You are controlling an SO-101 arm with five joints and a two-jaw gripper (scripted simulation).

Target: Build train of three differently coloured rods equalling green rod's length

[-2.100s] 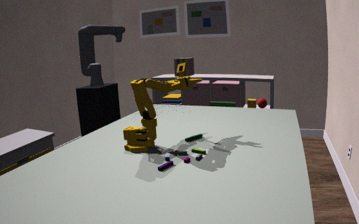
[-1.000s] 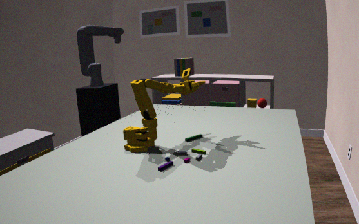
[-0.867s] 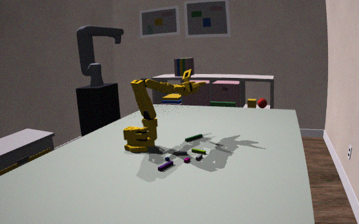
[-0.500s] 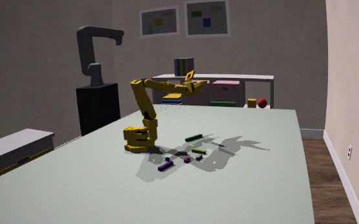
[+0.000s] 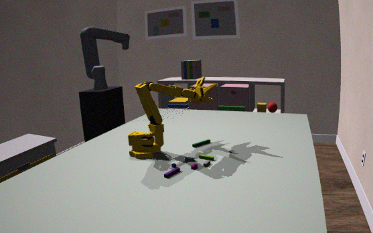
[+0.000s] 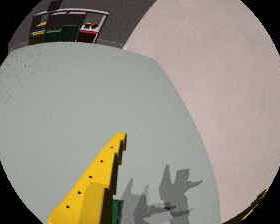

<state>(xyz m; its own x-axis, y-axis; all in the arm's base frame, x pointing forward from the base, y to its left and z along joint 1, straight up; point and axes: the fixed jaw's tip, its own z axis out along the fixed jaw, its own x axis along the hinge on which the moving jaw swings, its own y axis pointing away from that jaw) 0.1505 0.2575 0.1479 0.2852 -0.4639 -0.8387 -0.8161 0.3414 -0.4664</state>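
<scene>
My gripper is open and empty, held high above the table, far above all rods. On the table in the exterior view lie a green rod, a lime rod, a short grey rod, a magenta rod, a small blue rod and a purple rod. They lie apart from each other, in the arm's shadow. In the wrist view I see one yellow jaw, the table and a sliver of the green rod beside the jaw; the other rods are hidden.
The arm's yellow base stands left of the rods. A shelf with coloured boxes stands beyond the table's far edge. A dark arm on a black pedestal stands at the back left.
</scene>
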